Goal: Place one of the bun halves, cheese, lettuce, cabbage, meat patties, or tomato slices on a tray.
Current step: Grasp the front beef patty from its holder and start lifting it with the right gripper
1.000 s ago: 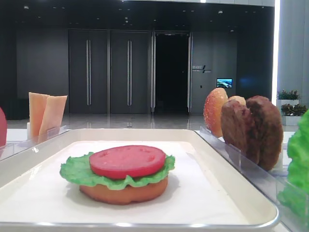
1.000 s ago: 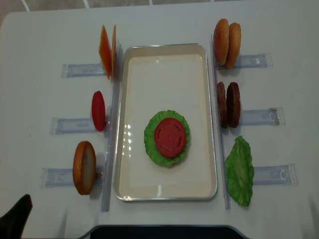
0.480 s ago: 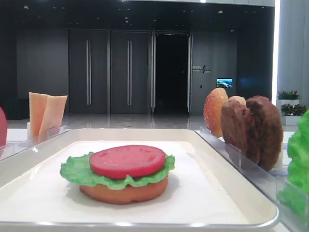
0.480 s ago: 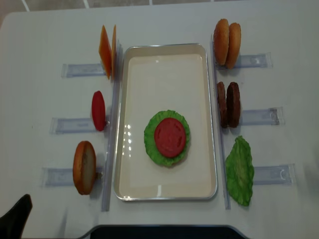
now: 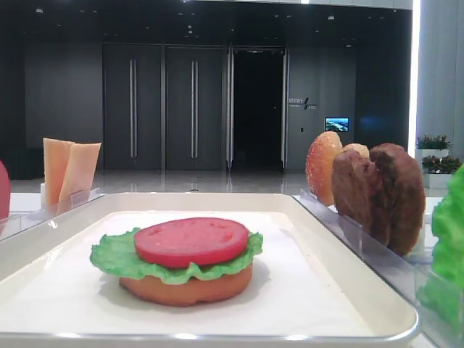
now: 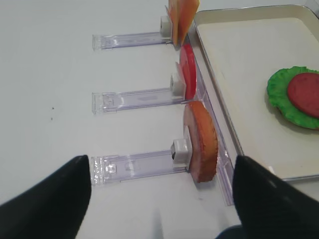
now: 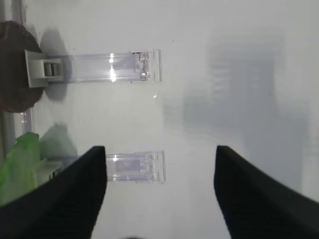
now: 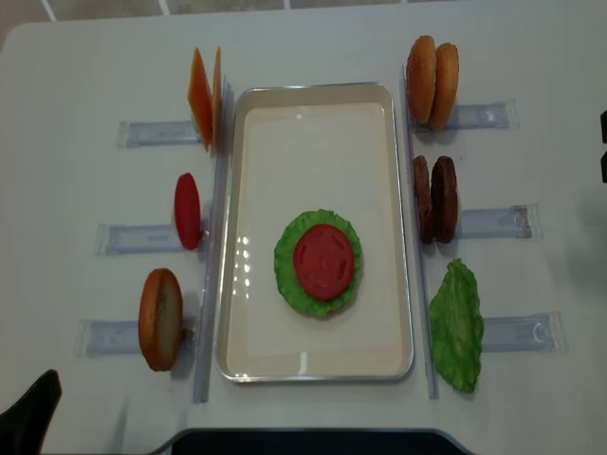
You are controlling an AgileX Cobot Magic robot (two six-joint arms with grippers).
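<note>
The cream tray [image 8: 313, 123] holds a bun half [image 5: 185, 288] under lettuce [image 8: 287, 275] and a tomato slice [image 8: 323, 262]. Upright in racks stand cheese [image 8: 204, 98], a tomato slice [image 8: 187, 210] and a bun half [image 8: 159, 318] on the left. On the right stand bun halves [image 8: 432, 81], meat patties [image 8: 434, 199] and lettuce [image 8: 456, 325]. Cabbage is out of view. My left gripper [image 6: 159, 209] is open above the table, short of the left bun half [image 6: 200, 142]. My right gripper [image 7: 160, 194] is open over bare table, right of the patty [image 7: 12, 64] and lettuce [image 7: 17, 167].
Clear plastic racks [image 8: 493, 221] stick out sideways from both long sides of the tray. Two of them [image 7: 114, 67] lie just ahead of my right gripper. The white table's front edge [image 8: 303, 438] is close below the tray.
A dark part of my right arm has come into the overhead view at its right edge. The food, the tray and my left arm have not moved.
</note>
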